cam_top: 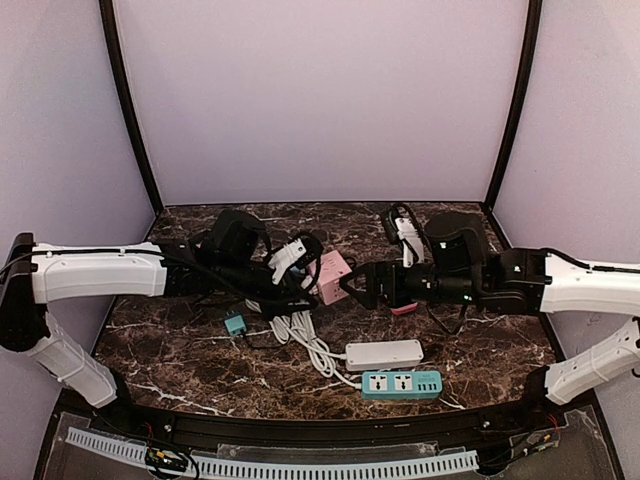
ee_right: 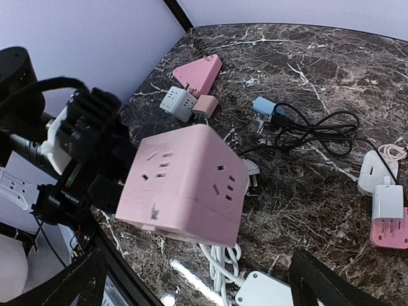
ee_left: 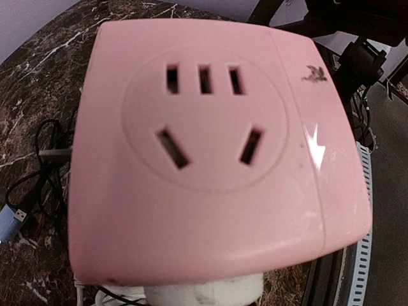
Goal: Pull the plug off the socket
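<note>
Pink cube socket [ee_right: 185, 185] is held up in the air over a dark marble table [cam_top: 480, 340], between the two arms. The left gripper [cam_top: 308, 272] is closed on the white plug in the cube and holds the cube up by it. Its wrist camera is so close that one pink face fills the view. The right gripper [cam_top: 352, 285] hovers just beside the cube's other side with its fingers apart and nothing between them. Every face of the cube in view has bare, unused holes. The only thing joined to it is a white plug [ee_left: 204, 294] at its underside, with a white cable [ee_right: 220, 258] running from there towards a white power strip [cam_top: 384, 354] and a teal power strip [cam_top: 400, 384] nearer the arms. The pull looks not yet made. The plug is gripped, but the cube remains to be gripped by the right gripper, and the plug drawn out while the cube is kept steady.
</note>
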`<state>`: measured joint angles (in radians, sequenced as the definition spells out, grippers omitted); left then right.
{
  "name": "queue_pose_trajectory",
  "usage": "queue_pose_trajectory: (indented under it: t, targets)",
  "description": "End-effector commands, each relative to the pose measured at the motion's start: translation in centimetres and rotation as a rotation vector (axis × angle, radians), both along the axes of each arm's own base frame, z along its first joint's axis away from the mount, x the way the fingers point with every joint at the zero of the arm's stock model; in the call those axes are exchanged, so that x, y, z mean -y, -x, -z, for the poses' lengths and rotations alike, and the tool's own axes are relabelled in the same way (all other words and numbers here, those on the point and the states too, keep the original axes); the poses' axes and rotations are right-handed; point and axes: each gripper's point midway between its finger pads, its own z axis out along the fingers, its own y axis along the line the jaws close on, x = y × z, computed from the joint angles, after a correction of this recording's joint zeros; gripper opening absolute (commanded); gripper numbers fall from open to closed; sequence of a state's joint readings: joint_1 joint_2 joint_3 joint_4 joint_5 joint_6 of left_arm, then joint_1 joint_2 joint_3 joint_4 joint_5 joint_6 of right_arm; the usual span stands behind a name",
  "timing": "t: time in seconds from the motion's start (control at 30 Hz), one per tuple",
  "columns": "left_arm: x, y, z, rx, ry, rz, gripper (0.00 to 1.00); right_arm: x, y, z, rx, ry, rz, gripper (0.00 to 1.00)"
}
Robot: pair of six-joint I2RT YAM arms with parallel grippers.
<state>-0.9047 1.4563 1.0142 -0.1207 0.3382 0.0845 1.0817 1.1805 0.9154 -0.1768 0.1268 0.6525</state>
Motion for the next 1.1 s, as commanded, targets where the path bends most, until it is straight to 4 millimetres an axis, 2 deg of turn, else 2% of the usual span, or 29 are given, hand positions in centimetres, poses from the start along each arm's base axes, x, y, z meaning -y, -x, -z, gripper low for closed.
queue_pose_trajectory:
  t: [0.0,0.27,0.57,0.77,1.07]
  targets:
    - [0.4,-0.5,-0.3,-0.088,0.017,-0.006,0.01,-0.5,0.8,1.3,0.051,0.174,-0.048,0.99]
    - [0.1,-0.8,0.4,-0.115,0.0,-0.008,0.01,-2.9,-0.7,3.5,0.059,0.384,0.01,0.99]
    - [0.0,-0.7,0.0,-0.105,0.001,-0.004,0.01,-3.4,-2.0,4.3,0.082,0.462,0.057,0.98]
    - [0.0,-0.7,0.0,-0.102,-0.002,0.003,0.01,-3.9,-2.3,4.6,0.102,0.493,0.044,0.9]
    - [0.1,-0.5,0.0,-0.108,0.001,0.018,0.01,-4.5,-2.6,5.1,0.134,0.532,0.012,0.84]
